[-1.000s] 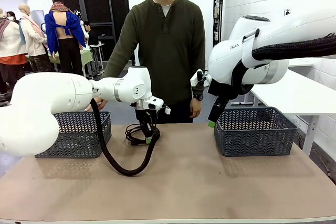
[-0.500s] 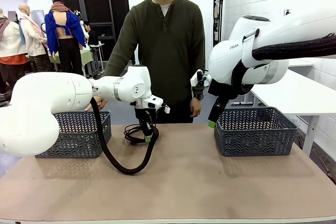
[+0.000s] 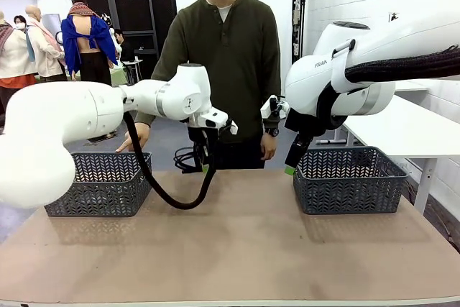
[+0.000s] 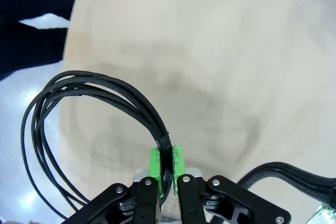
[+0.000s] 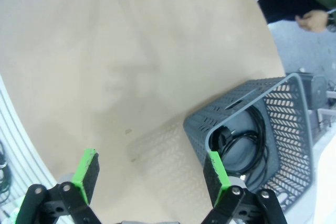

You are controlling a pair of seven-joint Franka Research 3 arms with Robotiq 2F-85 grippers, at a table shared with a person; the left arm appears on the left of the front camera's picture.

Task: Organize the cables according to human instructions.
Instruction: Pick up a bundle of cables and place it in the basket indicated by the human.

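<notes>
Lifted off the table (image 3: pixel 237 249), the cable (image 4: pixel 94 98) hangs pinched between left fingers (image 4: pixel 155 162).

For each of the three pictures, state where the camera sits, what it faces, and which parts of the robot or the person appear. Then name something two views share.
Front: between the arms, facing the person across the table; both arms show, left gripper lifting a cable.
Left wrist: looks down past shut jaws pinching the cable above the table edge.
Right wrist: looks down between open fingers at the right basket, a cable coiled inside; the person's hand shows.
Shared: front and left wrist views share the held cable.
</notes>
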